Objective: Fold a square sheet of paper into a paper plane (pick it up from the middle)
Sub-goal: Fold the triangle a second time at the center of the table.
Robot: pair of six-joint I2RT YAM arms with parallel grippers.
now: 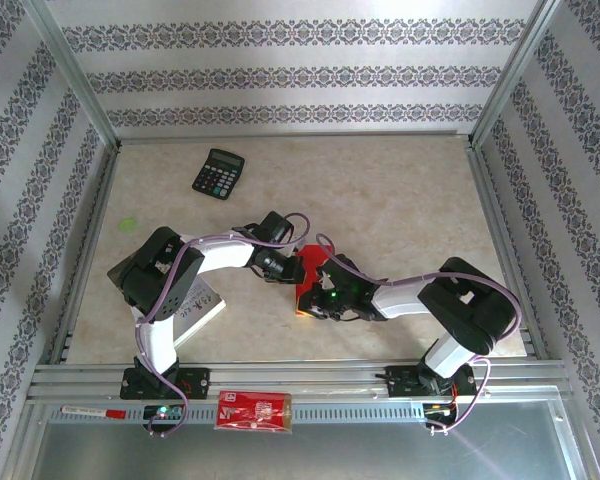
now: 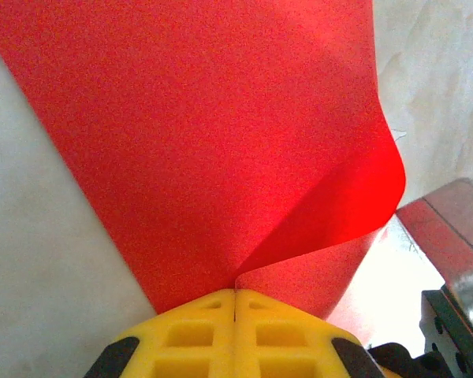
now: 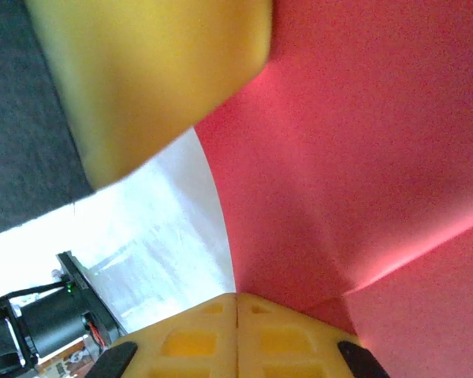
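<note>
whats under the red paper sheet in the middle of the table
Pale marbled tabletop shows around the thin bright red square sheet of paper. One edge curls over itself; whatever lies beneath the flat part is covered.

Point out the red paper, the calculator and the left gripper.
red paper [image 2: 189, 142]: left wrist view, flat middle.
calculator [image 1: 217, 176]: top external view, keypad.
left gripper [image 2: 235, 295]: left wrist view, between closed fingertips.

In the top view the square sheet of paper [image 1: 311, 260] is mostly covered by the left gripper [image 1: 292, 270] and the right gripper [image 1: 315, 300]. The left arm [image 1: 165, 305] hides part of the white booklet [image 1: 202, 311]. The print on the red packet [image 1: 254, 410] is too small to read. In the right wrist view a blurred yellow finger [image 3: 150, 79] is cut by the top edge.
</note>
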